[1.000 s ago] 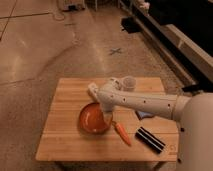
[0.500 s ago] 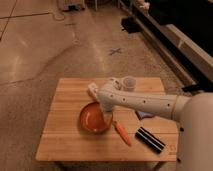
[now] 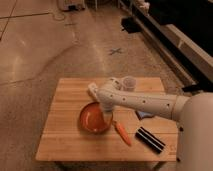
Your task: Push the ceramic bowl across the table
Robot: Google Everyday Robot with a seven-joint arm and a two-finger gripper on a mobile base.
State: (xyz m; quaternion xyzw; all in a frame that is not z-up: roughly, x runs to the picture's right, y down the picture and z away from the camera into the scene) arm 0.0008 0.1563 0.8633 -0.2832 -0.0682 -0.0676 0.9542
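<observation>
A: Jaws (image 3: 93,90) first — where are they?
B: Camera view: at the end of the white arm (image 3: 145,103), over the light-brown plank wooden counter (image 3: 65,130), over the right part of the wide, glossy orange-red ceramic bowl (image 3: 93,119). Open or closed, I cannot tell.
A: And the bowl?
B: Mostly to the left of the jaws, resting on the counter, partly under the arm.
A: Anything else?
B: An orange carrot (image 3: 122,133) right of the bowl, a black rectangular object (image 3: 150,139) farther right, and a small white cup (image 3: 128,83) right of the jaws.
</observation>
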